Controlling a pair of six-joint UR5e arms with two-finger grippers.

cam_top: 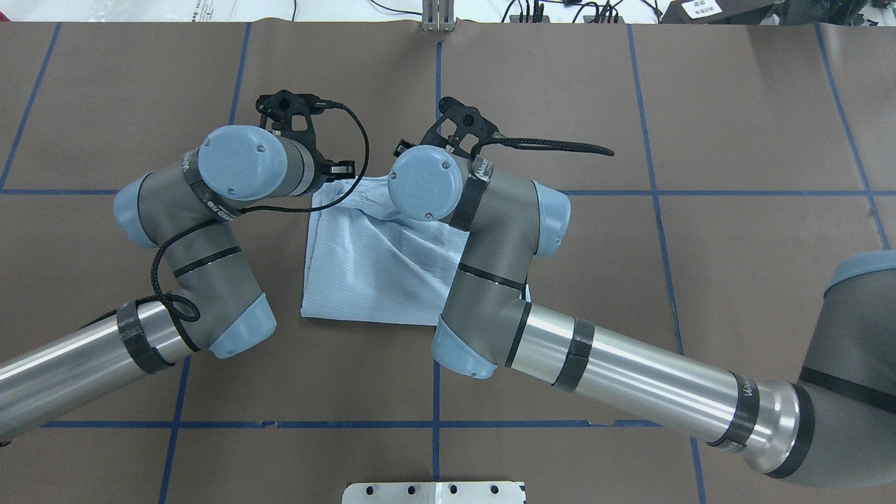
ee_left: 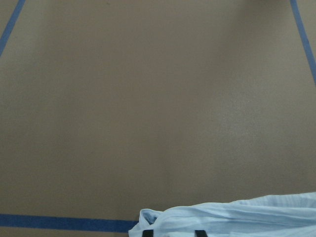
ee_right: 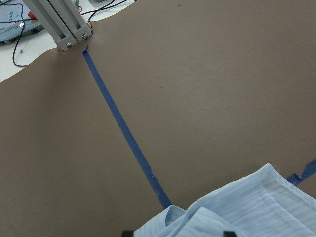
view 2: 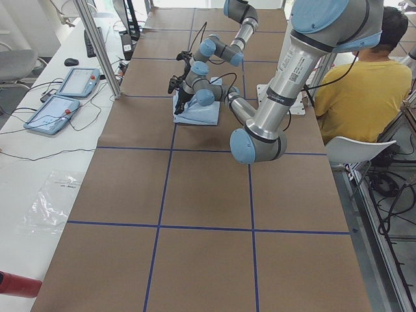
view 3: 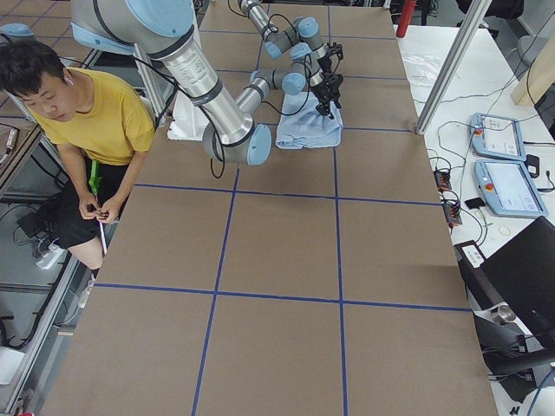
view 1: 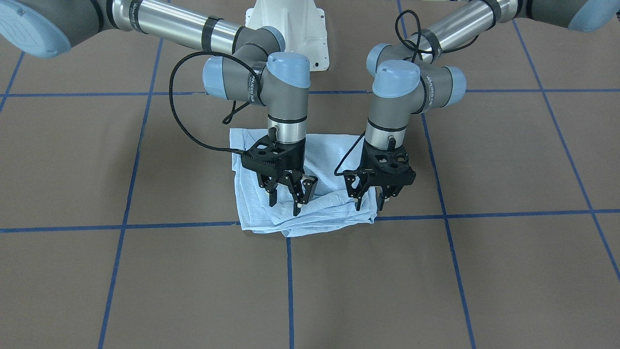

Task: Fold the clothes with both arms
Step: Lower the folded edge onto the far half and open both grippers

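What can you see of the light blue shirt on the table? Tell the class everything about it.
The shirt is thin, light blue, finely striped fabric, folded into a rough, wrinkled rectangle lying on the brown table. Its edge farthest from the robot is bunched into loose ridges. The right gripper, open, and the left gripper reach down onto that edge; the left is open too, not pinching it. No collar or buttons show.
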